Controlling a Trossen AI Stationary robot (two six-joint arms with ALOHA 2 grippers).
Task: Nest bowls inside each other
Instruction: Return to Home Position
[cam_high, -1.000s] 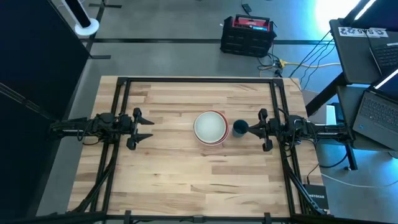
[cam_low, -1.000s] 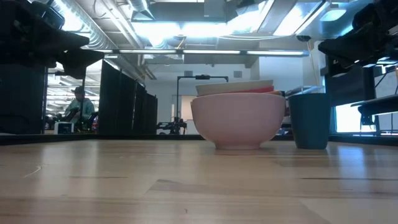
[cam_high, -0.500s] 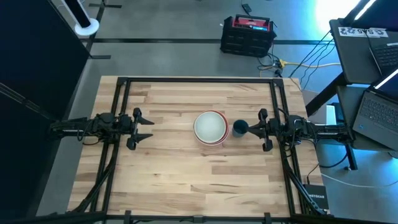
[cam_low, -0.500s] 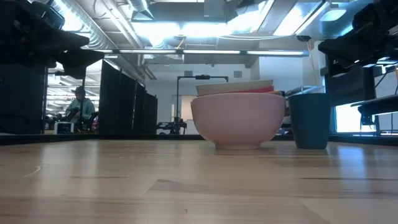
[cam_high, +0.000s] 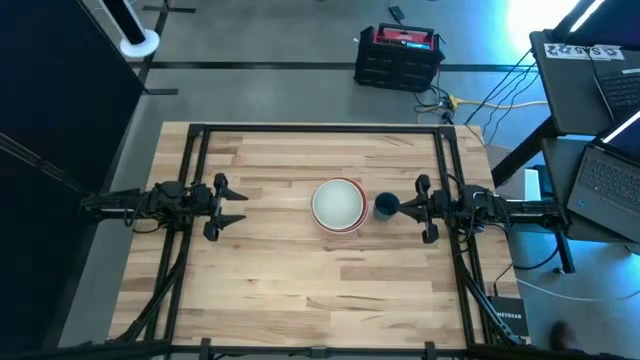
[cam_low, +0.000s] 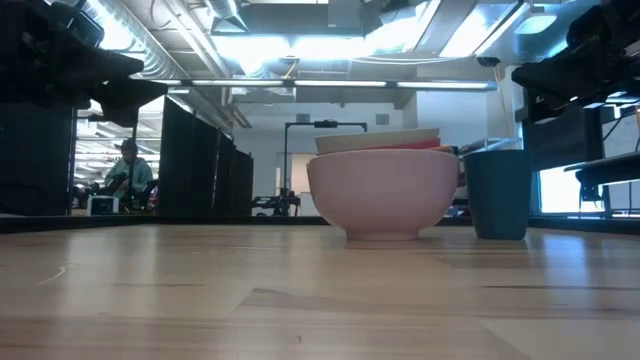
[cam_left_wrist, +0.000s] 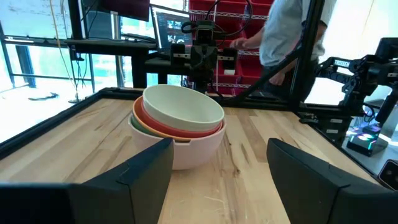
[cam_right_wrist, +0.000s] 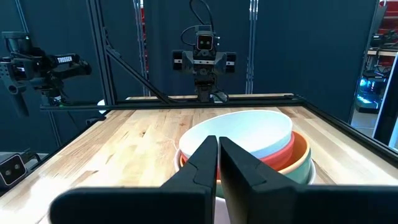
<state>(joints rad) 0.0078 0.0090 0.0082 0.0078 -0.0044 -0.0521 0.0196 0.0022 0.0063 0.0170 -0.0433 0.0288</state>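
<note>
Several bowls (cam_high: 338, 205) sit nested in one stack at the table's middle. A pale bowl (cam_left_wrist: 183, 107) is on top, tilted, with red and orange rims (cam_right_wrist: 292, 151) under it. The outermost pink bowl (cam_low: 383, 193) stands on the wood by its foot. A small dark blue cup (cam_high: 386, 207) stands upright just right of the stack. My left gripper (cam_high: 240, 208) hovers level at the table's left, open and pointing at the stack from a distance. My right gripper (cam_high: 402, 207) hovers level at the right, shut, its tips near the cup and higher than it.
A black metal frame (cam_high: 320, 130) runs round the tabletop. Bare wood lies between the left gripper and the stack, and along the near side (cam_high: 320, 290). People (cam_left_wrist: 292, 37) and equipment show in the room beyond the table.
</note>
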